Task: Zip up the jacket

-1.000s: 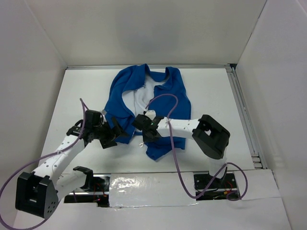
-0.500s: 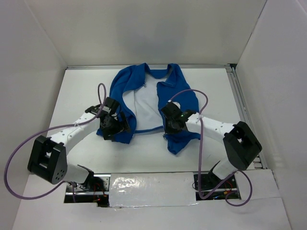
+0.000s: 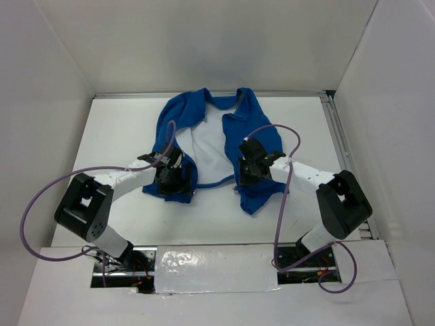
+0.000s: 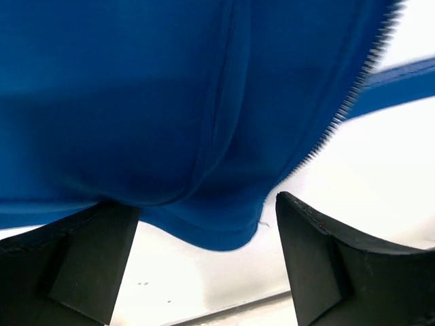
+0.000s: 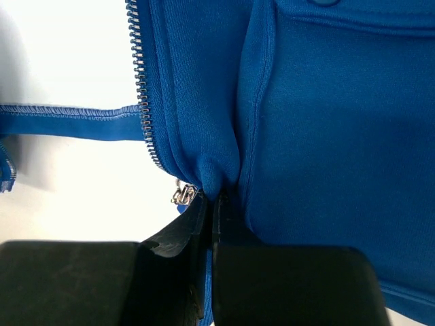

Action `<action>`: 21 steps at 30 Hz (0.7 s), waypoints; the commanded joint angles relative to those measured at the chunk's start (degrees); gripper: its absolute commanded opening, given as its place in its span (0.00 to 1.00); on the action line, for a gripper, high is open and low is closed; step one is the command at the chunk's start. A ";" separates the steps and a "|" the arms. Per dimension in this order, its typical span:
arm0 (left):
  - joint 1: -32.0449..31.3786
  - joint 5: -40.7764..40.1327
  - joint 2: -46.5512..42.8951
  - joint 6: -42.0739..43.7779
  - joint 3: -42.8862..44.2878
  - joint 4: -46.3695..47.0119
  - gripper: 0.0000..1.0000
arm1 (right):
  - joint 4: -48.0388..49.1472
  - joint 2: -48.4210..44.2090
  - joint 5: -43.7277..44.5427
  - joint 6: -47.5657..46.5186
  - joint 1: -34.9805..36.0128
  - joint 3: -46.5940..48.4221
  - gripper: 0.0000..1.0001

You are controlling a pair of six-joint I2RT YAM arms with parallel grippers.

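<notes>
Starting on the left: left gripper (image 3: 173, 178) down low on the jacket (image 3: 178, 115), at the near hem of the front flap on the left of the overhead view. Up close in the left wrist view, fingers (image 4: 81, 258) spread wide apart, blue hem sagging into the gap between them, touching the tip of the left-hand one and clear of the other. Nothing clamped, just fabric hanging there. Zipper teeth (image 4: 340, 109) running along the flap's edge toward the upper right of that view, white table (image 4: 380, 176) underneath.

Middle next: jacket spread open on its back across the table, collar toward the far wall, white lining (image 3: 211, 149) showing between the two front flaps. Not zipped at all.

Then the right: right gripper (image 3: 248, 170) on the other front flap, close to its inner edge. Jaws pressed tight together, pinching a puckered fold of blue fabric just beside the zipper. Little silver slider (image 5: 182, 195) dangling right by the fingertips, at the bottom end of that side's teeth; touching the finger or not, can't tell.
</notes>
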 commanded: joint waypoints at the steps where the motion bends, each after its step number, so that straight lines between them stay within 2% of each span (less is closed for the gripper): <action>1: -2.19 -1.03 3.52 1.38 2.29 -0.09 0.93 | 3.50 -0.64 -0.32 -1.48 -1.21 0.16 0.00; 5: -6.66 -4.64 6.25 1.46 4.49 -1.05 0.89 | 3.24 -0.90 -0.32 -1.57 -1.66 -0.10 0.00; 8: -9.92 -6.84 7.92 0.33 7.03 -2.80 0.76 | 3.67 -1.43 -0.32 -1.13 -1.75 -0.63 0.00; 9: -10.45 -7.27 8.01 -0.03 7.83 -3.85 0.66 | 3.68 -1.35 -0.32 -1.13 -1.74 -0.71 0.00; 15: -10.81 -3.35 5.91 0.05 12.40 -4.57 0.47 | 3.24 -0.56 0.56 -0.87 -1.92 -1.42 0.00; 19: -10.72 0.01 2.22 1.20 13.63 -4.30 0.47 | 3.68 -0.55 0.48 -0.34 -3.06 -2.03 0.00; 21: -10.54 1.15 0.81 1.64 13.72 -4.13 0.44 | 4.20 -0.55 0.30 -0.25 -3.41 -2.47 0.00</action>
